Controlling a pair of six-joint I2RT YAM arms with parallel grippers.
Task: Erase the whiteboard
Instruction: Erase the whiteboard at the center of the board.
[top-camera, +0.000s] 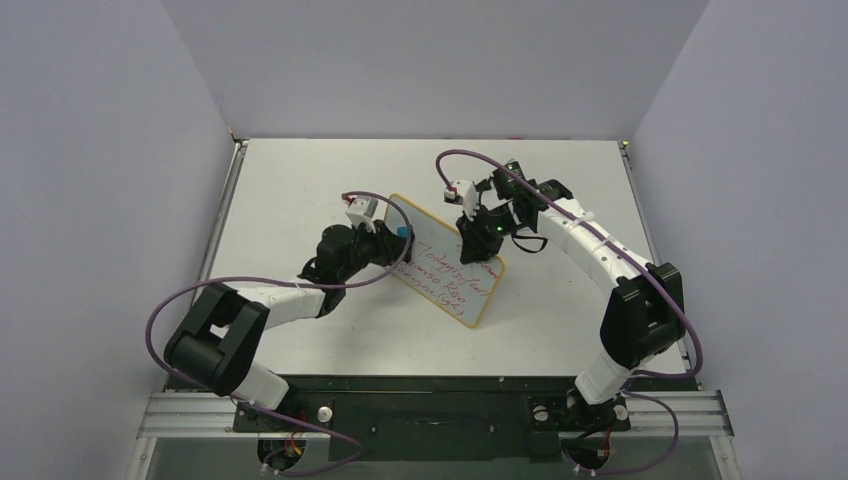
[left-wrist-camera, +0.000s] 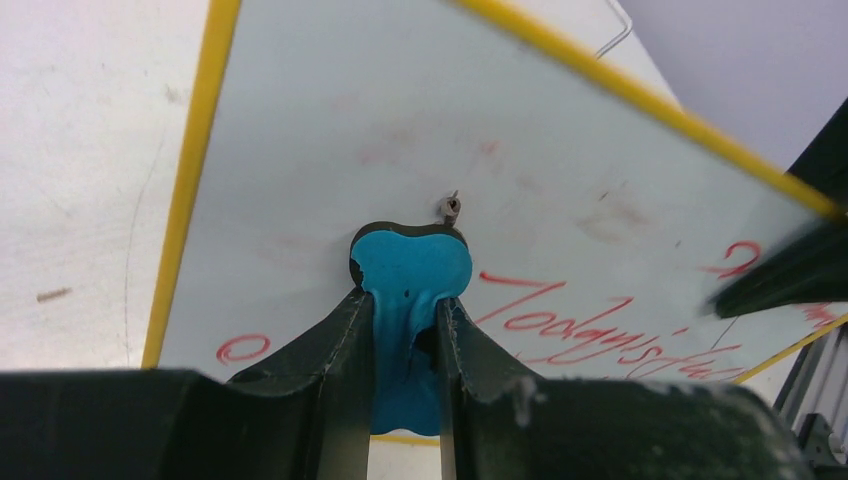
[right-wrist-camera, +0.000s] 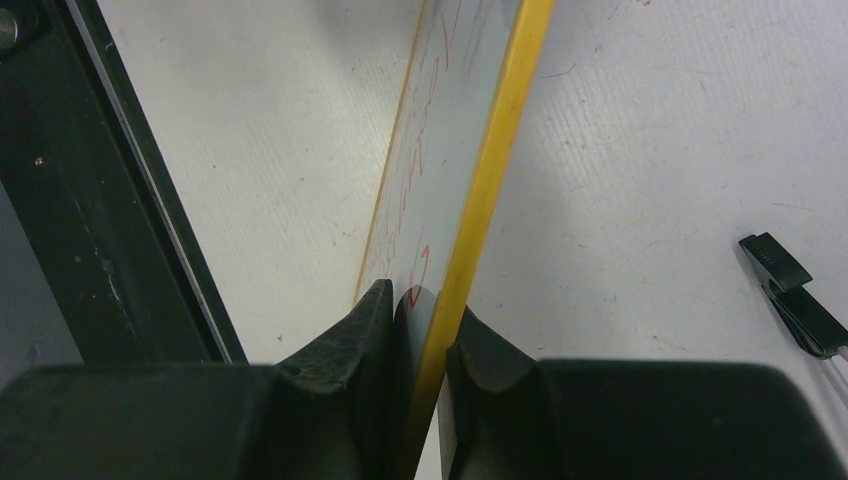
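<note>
The whiteboard (top-camera: 455, 282) is propped at a tilt mid-table, with red handwriting across its lower part. My left gripper (top-camera: 398, 240) is shut on a small blue eraser (top-camera: 401, 232) at the board's upper left corner. In the left wrist view the eraser (left-wrist-camera: 411, 266) presses flat on the whiteboard (left-wrist-camera: 400, 120) between the fingers of the left gripper (left-wrist-camera: 405, 300). Faint red smudges lie above it and red writing (left-wrist-camera: 580, 322) to its right. My right gripper (top-camera: 478, 240) is shut on the board's top right edge. In the right wrist view the yellow frame (right-wrist-camera: 492, 180) runs between the fingers of the right gripper (right-wrist-camera: 420, 302).
A black object (right-wrist-camera: 790, 290) lies on the table to the right of the board in the right wrist view. A dark bar (right-wrist-camera: 110, 200) crosses the left of that view. Grey walls enclose the table (top-camera: 300, 180) on three sides.
</note>
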